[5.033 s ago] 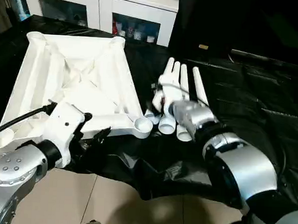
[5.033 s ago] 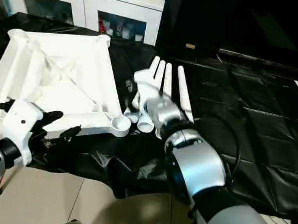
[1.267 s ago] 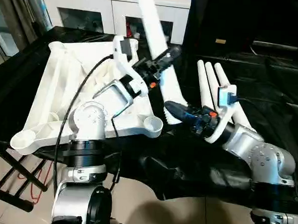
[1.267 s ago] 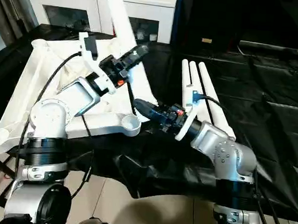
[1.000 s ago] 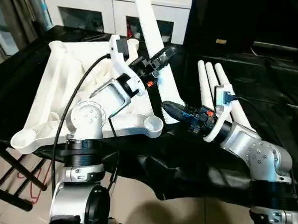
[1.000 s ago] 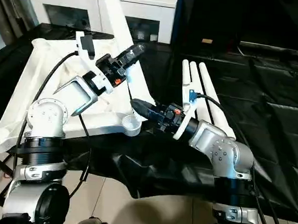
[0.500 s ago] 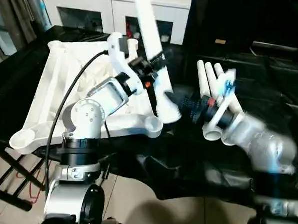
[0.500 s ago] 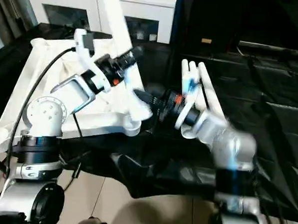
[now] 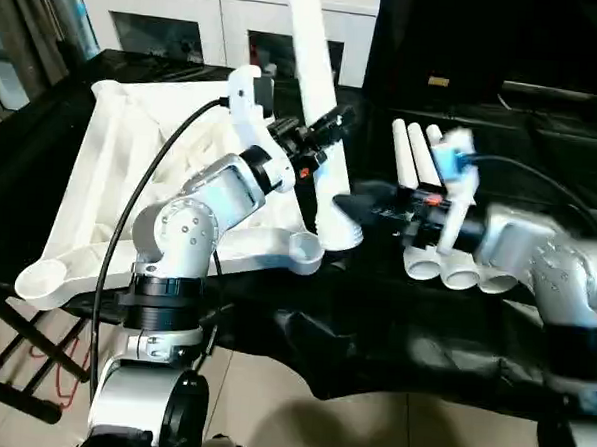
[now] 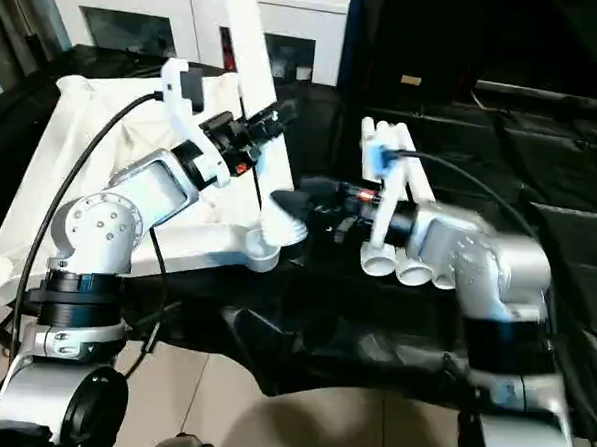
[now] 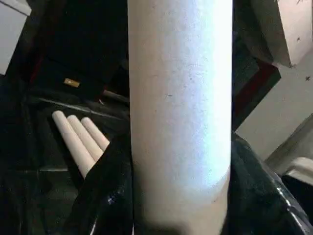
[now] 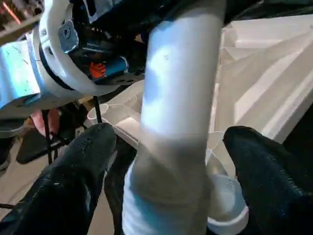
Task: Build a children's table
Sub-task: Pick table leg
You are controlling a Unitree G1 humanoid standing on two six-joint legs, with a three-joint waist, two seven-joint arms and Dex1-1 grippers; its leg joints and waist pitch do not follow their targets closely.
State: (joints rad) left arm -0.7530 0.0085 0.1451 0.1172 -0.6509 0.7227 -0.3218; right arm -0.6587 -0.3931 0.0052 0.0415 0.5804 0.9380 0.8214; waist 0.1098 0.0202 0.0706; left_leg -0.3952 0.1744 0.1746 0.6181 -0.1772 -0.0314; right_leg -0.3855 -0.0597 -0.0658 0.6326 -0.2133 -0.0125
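The white tabletop (image 9: 111, 174) lies underside up on the left of the black-draped surface. My left gripper (image 9: 318, 134) is shut on a long white leg (image 9: 312, 64) and holds it nearly upright. The leg's wide lower end hangs just above the near right corner socket (image 9: 304, 249). My right gripper (image 9: 358, 205) is open, one finger on each side of that lower end; in the right wrist view the black fingers (image 12: 83, 166) flank the leg (image 12: 176, 122) with the socket (image 12: 226, 203) below. Three more legs (image 9: 407, 154) lie side by side to the right.
A white glass-door cabinet (image 9: 189, 23) stands behind the tabletop. Black cloth (image 9: 543, 136) covers the work surface and hangs over its near edge above the tiled floor (image 9: 269, 412). My left arm's black cable (image 9: 139, 215) loops over the tabletop.
The leg has swung more upright, its lower end now closer over the corner socket. My right forearm has swung out to the right and its gripper has opened wider around the leg's base.
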